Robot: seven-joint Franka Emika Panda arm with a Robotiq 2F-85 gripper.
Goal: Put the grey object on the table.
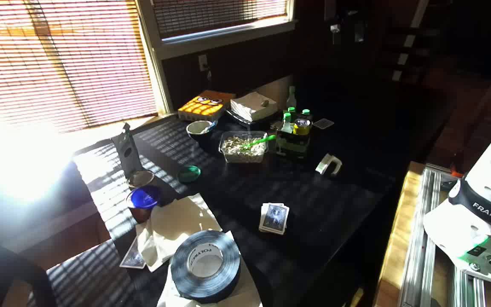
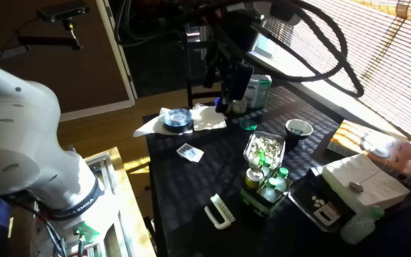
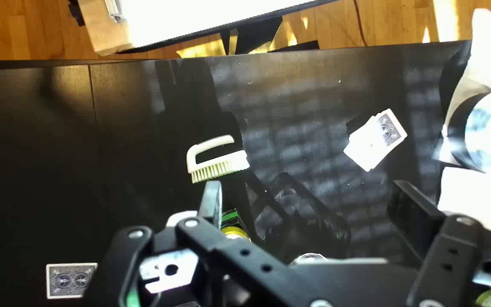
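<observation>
The dark table (image 1: 232,192) fills the middle of both exterior views (image 2: 198,182) and the wrist view (image 3: 305,128). A pale flat rectangular slab (image 1: 254,105), which best fits the grey object, rests partly on a black tray at the window side. It also shows in an exterior view (image 2: 369,182), with a small rounded grey item (image 2: 356,186) on top. It is not recognisable in the wrist view. My gripper (image 3: 307,192) is open and empty above the table, fingers wide apart. It hangs high in an exterior view (image 2: 222,98), well away from the slab.
A white brush (image 3: 220,166) and playing cards (image 3: 377,138) lie below. A tape roll (image 1: 205,266) sits on paper. A clear food container (image 1: 244,155), a carrier (image 1: 293,145) with green-capped bottles, a bowl (image 2: 299,129) and an orange box (image 1: 205,106) stand around.
</observation>
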